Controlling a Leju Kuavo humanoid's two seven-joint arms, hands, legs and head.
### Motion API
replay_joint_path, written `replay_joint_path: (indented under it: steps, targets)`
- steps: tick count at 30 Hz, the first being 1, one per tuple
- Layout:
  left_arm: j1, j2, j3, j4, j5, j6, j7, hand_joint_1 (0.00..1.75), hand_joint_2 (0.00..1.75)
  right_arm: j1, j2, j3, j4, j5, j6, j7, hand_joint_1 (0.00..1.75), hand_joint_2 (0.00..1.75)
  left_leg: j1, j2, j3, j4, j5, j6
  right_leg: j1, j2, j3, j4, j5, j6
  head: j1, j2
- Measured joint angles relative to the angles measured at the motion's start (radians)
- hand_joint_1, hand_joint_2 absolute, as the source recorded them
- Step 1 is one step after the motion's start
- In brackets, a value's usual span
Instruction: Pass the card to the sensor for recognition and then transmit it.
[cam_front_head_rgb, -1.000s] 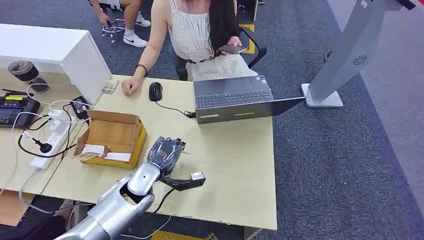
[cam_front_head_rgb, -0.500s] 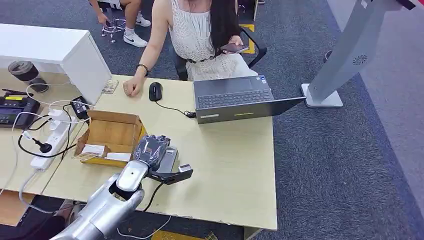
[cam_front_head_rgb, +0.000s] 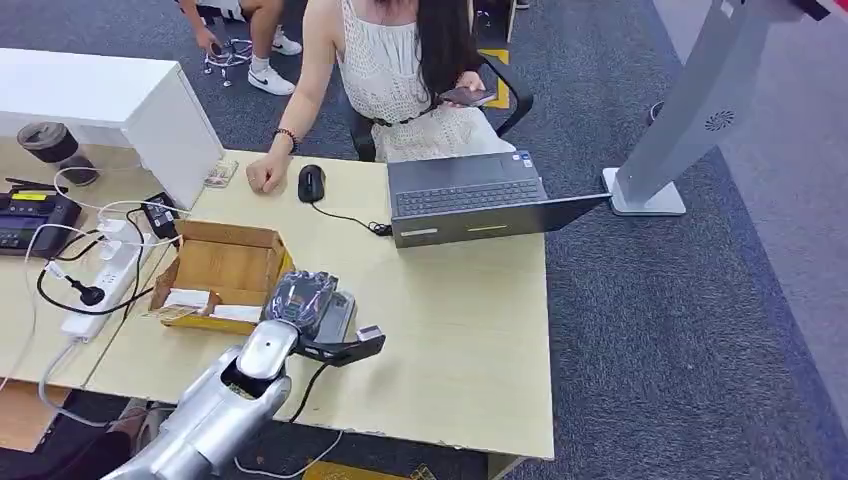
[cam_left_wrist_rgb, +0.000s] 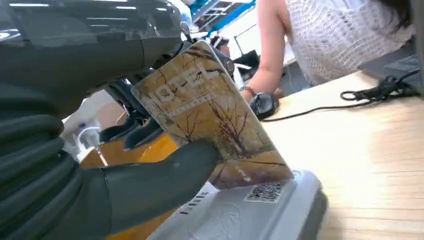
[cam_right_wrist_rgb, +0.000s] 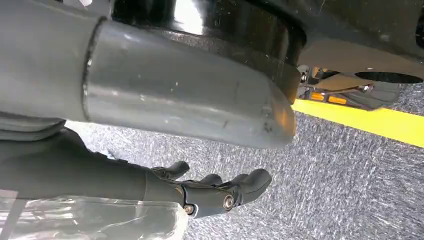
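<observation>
The card (cam_left_wrist_rgb: 210, 120) is tan & yellow-brown w/ dark bare tree branches and pale letters on it. The left hand (cam_left_wrist_rgb: 100, 150) holding it is dark grey, w/ a ribbed grey cover. Just under the card, the sensor (cam_left_wrist_rgb: 260, 210) is light grey w/ a little black & white square code. The desk (cam_front_head_rgb: 470, 300) is pale yellow wood w/ faint lines. Next to the hand, the box (cam_front_head_rgb: 225, 275) is brown cardboard w/ a yellow side. Far past the hand, the laptop (cam_front_head_rgb: 470, 195) is dark grey and the mouse (cam_front_head_rgb: 311, 182) is black. The person (cam_front_head_rgb: 400, 70) wears a white lacy top. The floor (cam_front_head_rgb: 680, 320) is dark blue-grey carpet. The right hand (cam_right_wrist_rgb: 215, 192) is black, w/ a yellow stripe (cam_right_wrist_rgb: 370, 122) on the floor by it.
</observation>
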Motion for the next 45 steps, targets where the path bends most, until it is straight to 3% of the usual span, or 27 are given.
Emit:
replay_joint_path:
  steps: [9, 13, 17, 21, 26, 36, 37, 45]
  targets:
    - [-0.027, -0.018, 0.000, 0.026, 0.021, 0.038, -0.016, 1.75, 1.75, 0.000, 0.000, 0.000, 0.000, 0.001, 0.000, 0.003, 0.00, 0.00, 0.000, 0.000, 0.001, 0.000, 0.001, -0.001, 0.000, 0.000, 0.001, 0.000, 0.000, 0.000, 0.000, 0.000]
    - [-0.045, -0.018, 0.000, 0.020, 0.021, 0.180, -0.035, 1.75, 1.75, 0.000, 0.000, 0.000, 0.000, 0.005, 0.005, -0.003, 0.00, 0.00, 0.000, -0.001, 0.000, 0.000, 0.001, 0.000, 0.000, 0.000, 0.000, 0.000, 0.000, 0.000, 0.000, 0.000]
    - [-0.146, -0.007, 0.016, 0.005, 0.013, 0.326, -0.055, 1.75, 1.75, -0.003, 0.000, 0.000, 0.000, 0.035, 0.023, -0.010, 0.00, 0.00, 0.001, -0.002, -0.002, 0.000, 0.001, 0.000, 0.000, -0.001, -0.001, 0.001, 0.000, 0.000, 0.000, 0.000]
    - [-0.295, 0.018, 0.056, 0.031, 0.003, 0.390, -0.104, 1.75, 1.75, -0.015, 0.000, 0.003, -0.002, 0.052, 0.047, 0.000, 0.00, 0.00, 0.001, -0.002, -0.002, 0.000, 0.002, 0.000, 0.000, -0.001, -0.001, 0.001, 0.001, 0.000, -0.001, 0.000]
    - [-0.442, 0.034, 0.100, 0.125, -0.004, 0.397, -0.130, 1.75, 1.75, -0.030, 0.000, 0.006, -0.007, 0.053, 0.057, 0.006, 0.00, 0.00, 0.002, -0.003, -0.002, 0.000, 0.002, -0.001, 0.001, -0.001, -0.001, 0.001, 0.001, -0.001, 0.000, 0.000]
    - [-0.550, 0.040, 0.118, 0.272, -0.003, 0.380, -0.104, 1.75, 1.75, -0.037, -0.002, 0.017, -0.009, 0.046, 0.057, 0.007, 0.00, 0.00, 0.001, -0.002, -0.003, 0.000, 0.002, 0.000, 0.000, -0.001, -0.002, 0.001, 0.001, -0.001, 0.000, 0.000]
    - [-0.556, 0.041, 0.119, 0.289, -0.001, 0.381, -0.102, 0.00, 1.75, -0.037, -0.002, 0.017, -0.010, 0.041, 0.056, 0.008, 0.00, 0.00, 0.001, -0.002, -0.003, 0.000, 0.002, 0.000, 0.000, -0.001, -0.002, 0.001, 0.001, -0.001, 0.000, 0.000]
    - [-0.557, 0.042, 0.144, 0.351, 0.022, 0.399, -0.090, 0.00, 1.75, -0.036, -0.002, 0.018, -0.010, 0.034, 0.055, 0.009, 0.00, 0.00, 0.002, -0.002, -0.003, 0.000, 0.002, -0.001, 0.001, -0.001, -0.002, 0.001, 0.001, -0.001, 0.000, 0.000]
